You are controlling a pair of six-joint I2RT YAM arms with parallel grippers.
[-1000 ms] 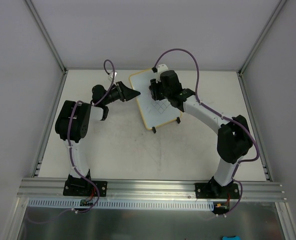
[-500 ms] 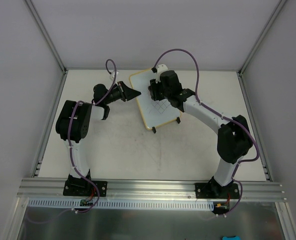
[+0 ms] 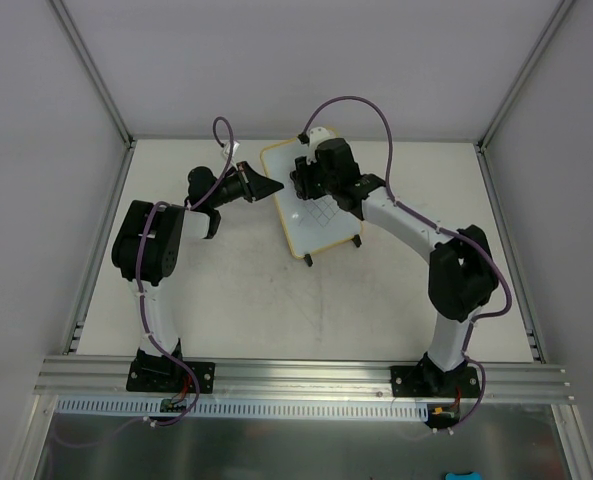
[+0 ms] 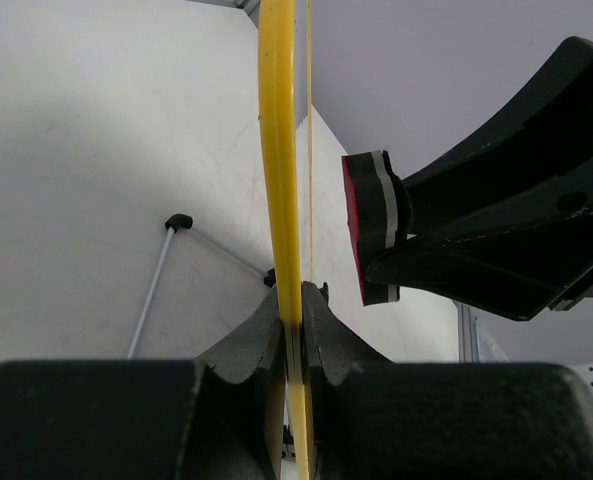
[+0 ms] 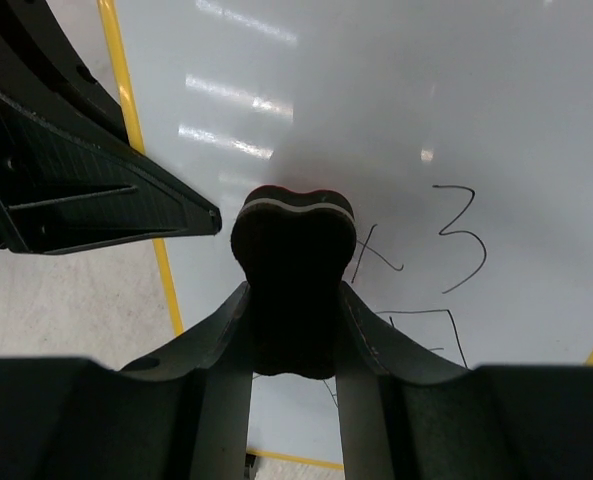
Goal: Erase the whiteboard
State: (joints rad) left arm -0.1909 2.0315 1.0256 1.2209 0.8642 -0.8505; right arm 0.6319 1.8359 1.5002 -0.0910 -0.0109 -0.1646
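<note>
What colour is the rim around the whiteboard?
Bright yellow. The whiteboard shows its rim best in the left wrist view.

The whiteboard (image 3: 311,228) is glossy white inside a yellow frame, with thin black pen marks (image 5: 463,240). The eraser (image 4: 374,228) is black, edged in white and red stripes. The table (image 3: 236,290) is cream, and the cable (image 3: 356,99) is purple.

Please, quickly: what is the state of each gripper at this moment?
Left gripper: closed on the whiteboard frame.
Right gripper: closed, holding the eraser.
</note>
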